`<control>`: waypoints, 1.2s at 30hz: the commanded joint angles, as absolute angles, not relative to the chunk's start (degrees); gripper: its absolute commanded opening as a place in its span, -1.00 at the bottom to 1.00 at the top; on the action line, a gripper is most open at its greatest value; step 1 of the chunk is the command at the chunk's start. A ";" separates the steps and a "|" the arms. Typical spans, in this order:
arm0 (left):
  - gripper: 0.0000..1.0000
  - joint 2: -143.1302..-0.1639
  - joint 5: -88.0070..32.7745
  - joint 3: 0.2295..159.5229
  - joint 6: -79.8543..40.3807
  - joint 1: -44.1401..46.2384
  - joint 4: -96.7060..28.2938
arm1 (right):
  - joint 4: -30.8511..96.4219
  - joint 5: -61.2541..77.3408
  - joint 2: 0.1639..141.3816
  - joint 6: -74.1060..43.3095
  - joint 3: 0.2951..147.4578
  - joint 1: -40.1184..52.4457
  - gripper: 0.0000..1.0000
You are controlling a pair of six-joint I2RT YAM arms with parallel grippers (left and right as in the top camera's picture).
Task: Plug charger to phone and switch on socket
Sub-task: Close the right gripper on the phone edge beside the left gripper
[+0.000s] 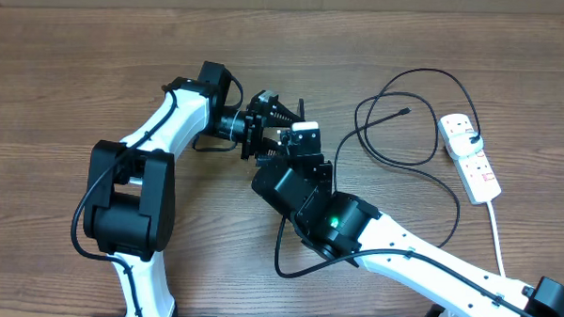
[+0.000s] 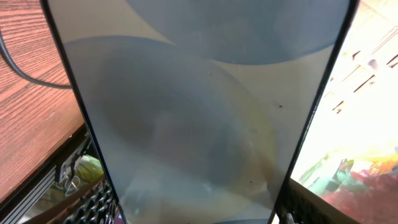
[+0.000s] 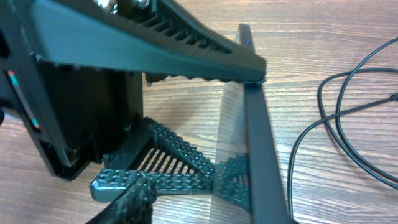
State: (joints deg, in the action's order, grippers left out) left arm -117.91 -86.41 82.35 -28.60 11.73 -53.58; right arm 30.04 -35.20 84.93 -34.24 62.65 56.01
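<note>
The phone [image 2: 193, 112] stands on edge, and my left gripper [image 1: 264, 120] is shut on its long sides; its pale screen fills the left wrist view. From the right wrist it appears edge-on as a dark strip [image 3: 261, 155]. My right gripper [image 1: 297, 142] sits right against the left one, jaws around the phone's end; its one visible finger [image 3: 124, 202] stands apart from the glass, the other is hidden. The charger's black cable [image 1: 423, 163] loops on the table to the right, its connector tip [image 1: 406, 112] lying free. The white adapter [image 1: 462, 127] sits in the socket strip [image 1: 481, 173].
The socket's white cord [image 1: 496, 232] runs toward the front right edge. The charger cable [image 3: 320, 93] curves over the wood just right of the phone. A black robot cable [image 1: 292, 262] loops under my right arm.
</note>
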 commanded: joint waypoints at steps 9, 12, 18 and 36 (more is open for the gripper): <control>-0.02 -117.84 -89.41 83.79 -28.73 11.60 -53.49 | 28.95 -36.36 84.82 -33.98 62.33 56.18 -0.56; -0.01 -117.84 -89.41 83.79 -28.73 11.60 -53.49 | 28.95 -36.36 84.82 -33.98 62.33 56.18 -0.67; -0.01 -117.84 -89.41 83.79 -28.73 11.60 -53.49 | 28.93 -36.36 84.82 -34.00 62.33 56.18 -0.78; 0.68 -117.84 -87.92 83.79 -28.75 11.55 -53.49 | 28.32 -36.34 84.47 -34.02 63.46 56.18 -0.92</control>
State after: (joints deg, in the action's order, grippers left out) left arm -117.91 -87.39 82.50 -28.60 10.50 -53.41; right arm 29.34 -38.30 84.93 -35.75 62.46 55.46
